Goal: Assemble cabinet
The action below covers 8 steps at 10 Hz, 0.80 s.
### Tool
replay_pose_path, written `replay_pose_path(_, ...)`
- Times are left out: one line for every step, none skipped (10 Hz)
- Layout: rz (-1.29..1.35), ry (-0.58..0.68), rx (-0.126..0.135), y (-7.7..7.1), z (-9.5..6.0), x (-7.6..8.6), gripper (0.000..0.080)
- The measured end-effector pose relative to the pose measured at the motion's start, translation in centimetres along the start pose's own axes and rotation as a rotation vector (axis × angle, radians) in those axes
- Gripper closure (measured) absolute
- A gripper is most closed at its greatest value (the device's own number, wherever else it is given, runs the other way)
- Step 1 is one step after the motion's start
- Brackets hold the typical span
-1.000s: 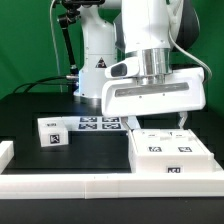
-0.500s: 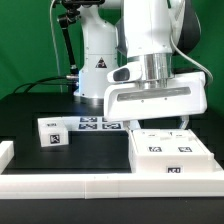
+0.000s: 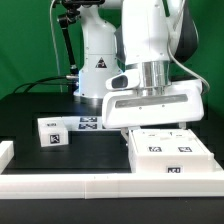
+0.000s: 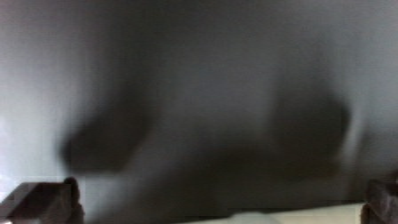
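The cabinet (image 3: 170, 153), a wide white box with black-and-white tags on top, lies on the dark table at the exterior view's right front. My gripper (image 3: 157, 126) hangs just behind and above its far edge. The cabinet hides part of the fingers. In the blurred wrist view the two dark fingertips (image 4: 47, 201) stand at opposite edges of the picture, far apart, and my gripper (image 4: 214, 205) is open with nothing between them. A small white tagged block (image 3: 52, 132) stands to the exterior view's left.
The marker board (image 3: 90, 124) lies flat behind the block, partly covered by the hand. A long white rail (image 3: 100, 186) runs along the front edge. A white piece (image 3: 5, 152) sits at the far left. The robot base (image 3: 97, 60) stands behind.
The hand has moved down, covering more of the marker board. The cabinet and the small block have not moved.
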<state>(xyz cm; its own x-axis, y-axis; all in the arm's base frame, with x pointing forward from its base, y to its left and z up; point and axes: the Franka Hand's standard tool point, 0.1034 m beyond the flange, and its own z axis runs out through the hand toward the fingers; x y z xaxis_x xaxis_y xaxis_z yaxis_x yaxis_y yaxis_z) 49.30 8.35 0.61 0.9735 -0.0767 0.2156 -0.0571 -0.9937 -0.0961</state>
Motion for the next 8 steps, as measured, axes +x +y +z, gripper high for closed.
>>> replay_pose_path(-0.003,0.002,0.001,-0.1,0.1,0.0,0.0002)
replay_pose_path(-0.005,0.002,0.001,-0.1,0.1,-0.1,0.0002)
replay_pose_path(-0.006,0.002,0.001,-0.2,0.1,0.0,0.0002)
replay_pose_path(-0.010,0.004,0.003,-0.4,0.1,0.1,0.0002)
replay_pose_path(-0.017,0.007,0.004,-0.5,0.1,0.3,0.0129)
replay_pose_path(-0.023,0.012,0.005,-0.6,0.1,0.6,0.0280)
replay_pose_path(-0.029,0.015,0.006,-0.6,0.1,0.9,0.0420)
replay_pose_path(-0.036,0.016,0.006,-0.6,0.2,1.0,0.0555)
